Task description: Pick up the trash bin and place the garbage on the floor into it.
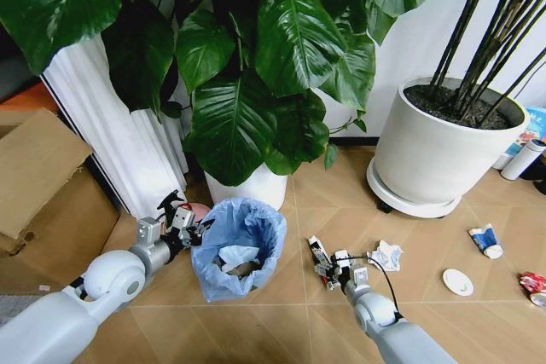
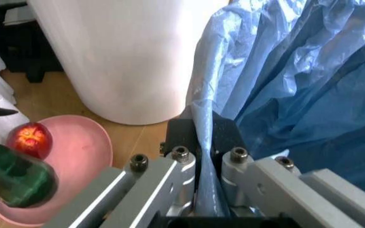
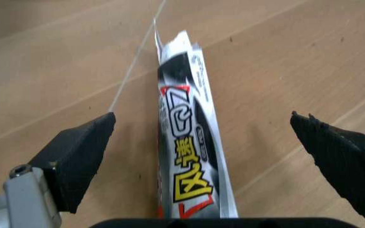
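Observation:
The trash bin (image 1: pixel 239 249), black with a baggy light-blue liner, stands on the floor (image 1: pixel 281 321) in front of the leafy plant. My left gripper (image 1: pixel 194 229) is at its left rim, shut on the rim and liner (image 2: pixel 203 142). White and tan wads (image 1: pixel 235 260) lie inside. My right gripper (image 1: pixel 326 268) is low over a dark printed wrapper (image 1: pixel 317 253). Its open fingers (image 3: pixel 81 152) stand on either side of the wrapper (image 3: pixel 192 142), apart from it. More garbage lies to the right: a white paper wad (image 1: pixel 386 255), a white disc (image 1: pixel 458 282), a blue-white packet (image 1: pixel 485 240) and a red-white can (image 1: pixel 534 286).
Two large white plant pots (image 1: pixel 444 155) (image 1: pixel 256 185) stand behind. A cardboard box (image 1: pixel 38 185) and a white pleated column (image 1: pixel 119 134) are at the left. A pink plate (image 2: pixel 87 152) holding a red apple (image 2: pixel 30 138) lies beside the bin. A tall white bottle (image 1: pixel 522 159) stands far right.

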Motion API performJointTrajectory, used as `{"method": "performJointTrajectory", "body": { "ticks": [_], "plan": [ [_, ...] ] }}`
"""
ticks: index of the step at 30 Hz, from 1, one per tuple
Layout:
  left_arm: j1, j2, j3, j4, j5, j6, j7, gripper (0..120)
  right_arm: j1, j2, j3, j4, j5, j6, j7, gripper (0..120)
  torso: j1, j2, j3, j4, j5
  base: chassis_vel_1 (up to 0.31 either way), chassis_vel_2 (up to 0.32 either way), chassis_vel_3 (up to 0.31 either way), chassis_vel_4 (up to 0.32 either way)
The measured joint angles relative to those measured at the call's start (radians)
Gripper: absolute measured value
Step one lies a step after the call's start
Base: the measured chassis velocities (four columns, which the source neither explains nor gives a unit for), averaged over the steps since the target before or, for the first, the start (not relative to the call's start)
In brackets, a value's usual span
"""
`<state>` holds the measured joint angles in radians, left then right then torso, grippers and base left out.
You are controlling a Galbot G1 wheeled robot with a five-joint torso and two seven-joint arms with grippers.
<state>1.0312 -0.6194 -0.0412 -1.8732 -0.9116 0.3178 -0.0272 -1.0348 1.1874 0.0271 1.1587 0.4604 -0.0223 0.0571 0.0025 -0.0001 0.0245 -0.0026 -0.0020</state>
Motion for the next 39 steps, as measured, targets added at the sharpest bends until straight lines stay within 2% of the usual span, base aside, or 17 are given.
{"method": "performJointTrajectory", "body": {
  "ticks": [4, 8, 12, 13, 18, 20, 24, 25, 29, 36, 39],
  "plan": [
    [0.0, 0.006, 0.0, -0.002, 0.0, 0.0, 0.0, 0, 0.02, -0.007, -0.032, -0.014, 0.036, -0.025, 0.012, 100, 0.0, 0.0, 0.0, 0.0001, 0.0003, 0.0, 0.0, 0.0, 0.0],
    [0.004, 0.009, -0.003, -0.006, -0.001, 0.0, 0.0, 0, 0.054, -0.026, -0.083, -0.043, 0.069, -0.054, 0.016, 93, 0.0, 0.0, 0.0, 0.0001, 0.0001, 0.0, 0.0, 0.0, 0.0],
    [0.011, 0.009, -0.01, -0.008, -0.001, 0.0, -0.001, 0, 0.068, -0.03, -0.113, -0.063, 0.09, -0.071, 0.017, 75, 0.0, 0.0, 0.0, 0.0001, 0.0, 0.0, 0.0, 0.0, 0.0],
    [0.011, 0.009, -0.01, -0.008, -0.001, 0.0, -0.001, 0, 0.068, -0.03, -0.113, -0.063, 0.09, -0.071, 0.017, 75, 0.0, 0.0, 0.0, 0.0001, 0.0, 0.0, 0.0, 0.0, 0.0],
    [0.015, 0.012, -0.02, -0.008, -0.001, 0.0, -0.001, 0, 0.07, -0.023, -0.126, -0.073, 0.1, -0.076, 0.019, 53, 0.0, 0.0, 0.0, 0.0, -0.0004, 0.0, 0.0, 0.0, 0.0],
    [0.015, 0.013, -0.021, -0.008, -0.002, 0.0, -0.001, 0, 0.071, -0.022, -0.126, -0.073, 0.1, -0.077, 0.02, 50, 0.0, 0.0, 0.0, 0.0, -0.0004, 0.0, 0.0, 0.0, 0.0],
    [0.016, 0.015, -0.023, -0.011, -0.003, 0.0, -0.001, 0, 0.076, -0.019, -0.128, -0.074, 0.102, -0.084, 0.026, 32, 0.0, 0.0, 0.0, 0.0001, -0.0001, 0.0, 0.0, 0.0, 0.0],
    [0.016, 0.015, -0.023, -0.011, -0.003, 0.0, -0.001, 0, 0.076, -0.019, -0.128, -0.074, 0.102, -0.084, 0.026, 32, 0.0, 0.0, 0.0, 0.0001, -0.0001, 0.0, 0.0, 0.0, 0.0],
    [0.016, 0.017, -0.025, -0.012, -0.004, 0.0, -0.001, 0, 0.076, -0.022, -0.13, -0.07, 0.107, -0.09, 0.03, 14, 0.0, 0.0, 0.0, 0.0002, 0.0, 0.0, 0.0, 0.0, 0.0],
    [0.024, 0.025, -0.033, -0.019, -0.007, 0.0, 0.001, 0, 0.072, -0.032, -0.13, -0.056, 0.111, -0.096, 0.033, 0, 0.0, 0.0, 0.0, 0.0003, 0.0003, 0.0, 0.0, 0.0, 0.0],
    [0.028, 0.035, -0.025, -0.023, -0.007, 0.0, 0.004, 0, 0.051, -0.065, -0.118, 0.001, 0.131, -0.101, 0.035, 0, 0.0, 0.0, 0.0, -0.0001, 0.0005, 0.0, 0.0, 0.0, 0.0]
  ]
}}
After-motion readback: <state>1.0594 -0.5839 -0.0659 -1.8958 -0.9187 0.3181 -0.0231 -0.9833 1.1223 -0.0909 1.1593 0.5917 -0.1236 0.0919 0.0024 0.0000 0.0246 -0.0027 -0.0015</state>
